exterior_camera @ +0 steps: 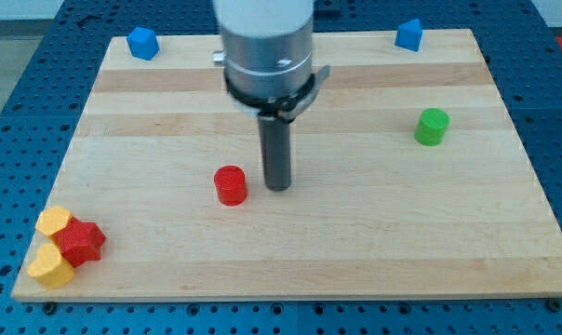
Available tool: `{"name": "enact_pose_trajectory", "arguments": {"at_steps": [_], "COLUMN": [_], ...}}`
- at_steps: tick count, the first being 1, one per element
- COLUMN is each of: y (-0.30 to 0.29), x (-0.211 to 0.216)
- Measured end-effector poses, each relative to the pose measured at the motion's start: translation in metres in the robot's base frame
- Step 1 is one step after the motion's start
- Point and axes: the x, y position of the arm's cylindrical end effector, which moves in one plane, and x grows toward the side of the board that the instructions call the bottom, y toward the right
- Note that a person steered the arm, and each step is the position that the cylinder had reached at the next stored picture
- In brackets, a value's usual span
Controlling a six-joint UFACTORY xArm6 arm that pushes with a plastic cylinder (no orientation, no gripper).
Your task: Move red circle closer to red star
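Note:
The red circle (231, 184) stands left of the board's middle. My tip (277, 187) rests on the board just to the circle's right, a small gap apart. The red star (80, 242) lies at the view's bottom left corner, touching two yellow blocks. The arm's grey body (266, 46) hangs above the tip.
Two yellow blocks (53, 222) (50, 266) hug the red star at the board's bottom left edge. A blue block (142, 43) sits at the top left, another blue block (409, 34) at the top right. A green cylinder (432, 127) stands at the right. The wooden board (355, 233) ends near the star.

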Motion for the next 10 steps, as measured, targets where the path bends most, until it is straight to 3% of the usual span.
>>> {"name": "enact_pose_trajectory", "arguments": {"at_steps": [1,3,5,7,10], "y": [-0.034,-0.107,-0.082,-0.117,-0.137], "x": [-0.007,0.041,0.042,0.073,0.084]}}
